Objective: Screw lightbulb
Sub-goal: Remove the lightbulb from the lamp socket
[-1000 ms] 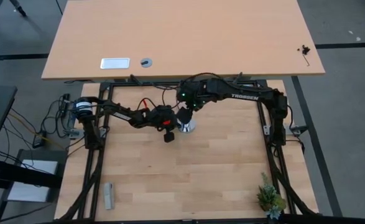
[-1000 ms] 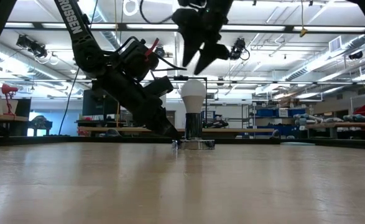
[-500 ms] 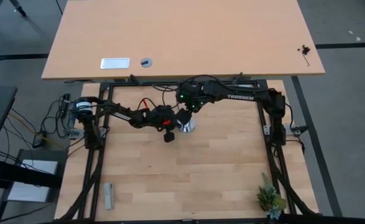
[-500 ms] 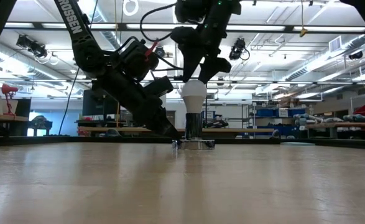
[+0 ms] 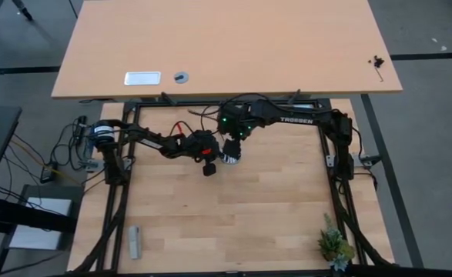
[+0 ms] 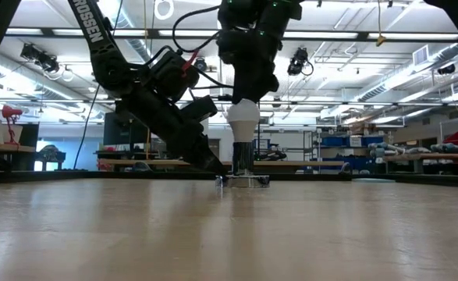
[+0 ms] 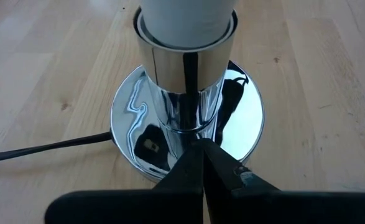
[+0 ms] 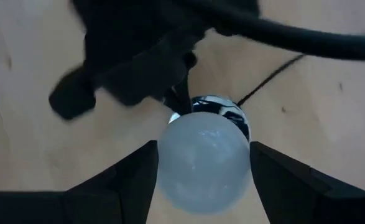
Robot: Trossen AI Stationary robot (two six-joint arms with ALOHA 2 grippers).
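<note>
The white frosted lightbulb (image 6: 243, 117) stands upright, its neck (image 7: 185, 18) in the round silver socket base (image 7: 188, 124), which rests on the wooden table at the far middle. A black cord (image 7: 45, 148) runs from the base. My right gripper (image 8: 204, 180) is above the bulb (image 8: 204, 158) and part open around its top; it also shows in the high view (image 5: 229, 148). My left gripper (image 7: 202, 152) is shut, low at the base's left side; it also shows in the low view (image 6: 217, 176). My left gripper presses its shut fingertips (image 7: 201, 163) down on the flat foot plate of the silver base (image 7: 235, 134), near its rim. It comes slanting down from the table's left. My right gripper has the bulb's round top (image 8: 170, 155) between its two fingers (image 8: 132, 180), from above, pointing down. The bulb stands upright in the socket.
A small green plant (image 5: 333, 245) stands at the near right corner and a grey block (image 5: 135, 242) lies at the near left. A second, larger tabletop (image 5: 226, 46) lies beyond the far edge. The near half of the table (image 5: 233, 215) is bare wood.
My right gripper has come down from above the bulb onto its top, and its fingers have stayed part open. My left gripper, the bulb and the base have stayed where they were.
</note>
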